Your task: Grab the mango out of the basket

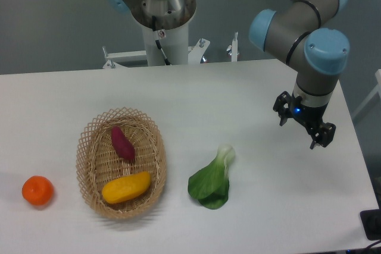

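The yellow-orange mango (126,187) lies in the near end of the oval wicker basket (89,141), at the left of the table. A dark purple-red sweet potato (122,143) lies beside it in the far half of the basket. My gripper (302,127) hangs over the right side of the table, far to the right of the basket. It points down, its fingers (282,114) are spread open, and nothing is between them.
A round orange tangerine (38,190) sits on the table left of the basket. A green leafy bok choy (212,179) lies between the basket and the gripper. The robot's base (161,22) stands behind the table's far edge.
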{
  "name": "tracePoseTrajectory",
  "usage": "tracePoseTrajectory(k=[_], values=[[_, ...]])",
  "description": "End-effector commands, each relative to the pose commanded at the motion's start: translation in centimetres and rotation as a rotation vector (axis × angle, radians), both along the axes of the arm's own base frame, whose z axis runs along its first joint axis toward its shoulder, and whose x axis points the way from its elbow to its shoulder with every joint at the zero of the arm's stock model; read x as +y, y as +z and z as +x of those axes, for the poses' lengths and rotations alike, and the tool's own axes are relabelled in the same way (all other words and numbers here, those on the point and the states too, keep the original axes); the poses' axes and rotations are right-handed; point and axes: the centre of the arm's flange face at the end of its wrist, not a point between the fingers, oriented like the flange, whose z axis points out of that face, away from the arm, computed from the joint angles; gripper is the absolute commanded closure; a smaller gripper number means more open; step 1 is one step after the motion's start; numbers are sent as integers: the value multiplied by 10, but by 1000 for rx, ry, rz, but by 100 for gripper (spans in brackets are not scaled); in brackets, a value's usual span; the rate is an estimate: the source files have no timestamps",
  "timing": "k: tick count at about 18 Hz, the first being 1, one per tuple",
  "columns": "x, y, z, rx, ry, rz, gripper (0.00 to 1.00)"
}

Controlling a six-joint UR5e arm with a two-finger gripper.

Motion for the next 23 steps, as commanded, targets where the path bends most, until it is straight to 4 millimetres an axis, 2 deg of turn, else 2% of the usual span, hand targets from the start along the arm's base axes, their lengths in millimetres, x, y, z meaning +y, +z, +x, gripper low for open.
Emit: tracePoseTrajectory(k=[10, 14, 17, 23], values=[[1, -2, 1, -9, 15, 12, 0], [10, 2, 6, -14, 60, 31, 0], [33, 5, 24, -38, 120, 74, 0], [114, 25, 93, -49, 136, 131, 0]])
